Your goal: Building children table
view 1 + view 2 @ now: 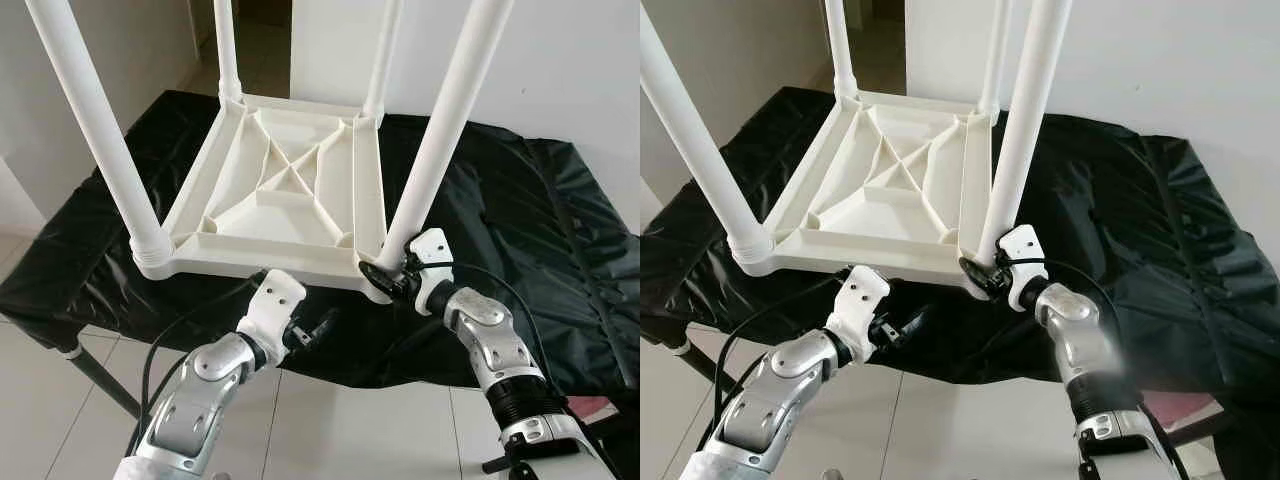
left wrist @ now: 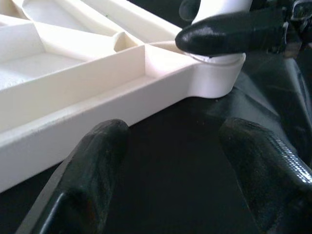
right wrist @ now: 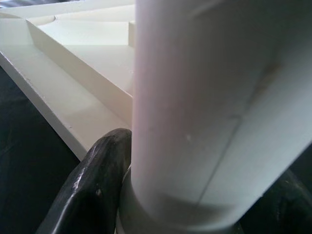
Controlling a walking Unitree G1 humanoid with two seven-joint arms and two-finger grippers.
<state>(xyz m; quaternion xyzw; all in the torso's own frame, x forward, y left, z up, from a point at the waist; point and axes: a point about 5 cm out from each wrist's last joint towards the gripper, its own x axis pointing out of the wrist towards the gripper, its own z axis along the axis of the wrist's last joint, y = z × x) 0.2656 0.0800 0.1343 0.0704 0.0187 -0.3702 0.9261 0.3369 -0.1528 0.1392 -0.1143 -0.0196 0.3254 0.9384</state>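
A white plastic children's table (image 1: 280,190) lies upside down on a black cloth, its four legs pointing up. My right gripper (image 1: 385,278) is shut on the near right leg (image 1: 440,130) at its base, just above the corner socket. The right wrist view has that leg (image 3: 214,107) close up, with one black finger (image 3: 92,190) pressed against it. My left gripper (image 1: 322,328) hangs open below the table's near rim, holding nothing. In the left wrist view its fingers (image 2: 92,165) stand apart over the black cloth, facing the rim (image 2: 97,97).
The black cloth (image 1: 560,230) covers a low stand and drapes over its front edge. White walls stand behind and to the right, with a doorway at the back. The floor is white tile (image 1: 330,430). A dark stand leg (image 1: 100,385) slants at lower left.
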